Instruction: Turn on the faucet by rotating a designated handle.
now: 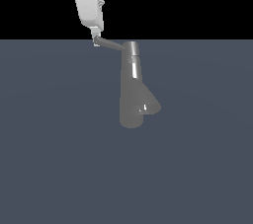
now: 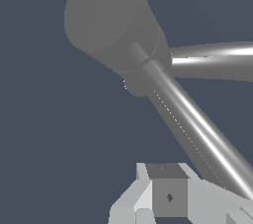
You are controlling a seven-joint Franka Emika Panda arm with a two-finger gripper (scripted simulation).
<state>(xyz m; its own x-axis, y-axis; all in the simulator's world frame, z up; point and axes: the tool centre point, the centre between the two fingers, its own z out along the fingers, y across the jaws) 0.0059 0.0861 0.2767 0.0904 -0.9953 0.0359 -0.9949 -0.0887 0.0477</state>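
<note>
The handle [image 1: 111,45] is sticking out from the top of the faucet [image 1: 132,87] toward the exterior view's left. The gripper [image 1: 96,40] is meeting its tip; whether it is clamping, I cannot tell. Pushing steadily sideways should be turning it best.

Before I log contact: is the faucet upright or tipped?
Upright. The faucet stands on its base on the floor, its handle sticking sideways from the top toward the gripper.

You find no readable text, no label, brand, number or sign, on any surface in either view, nothing for you to read.
</note>
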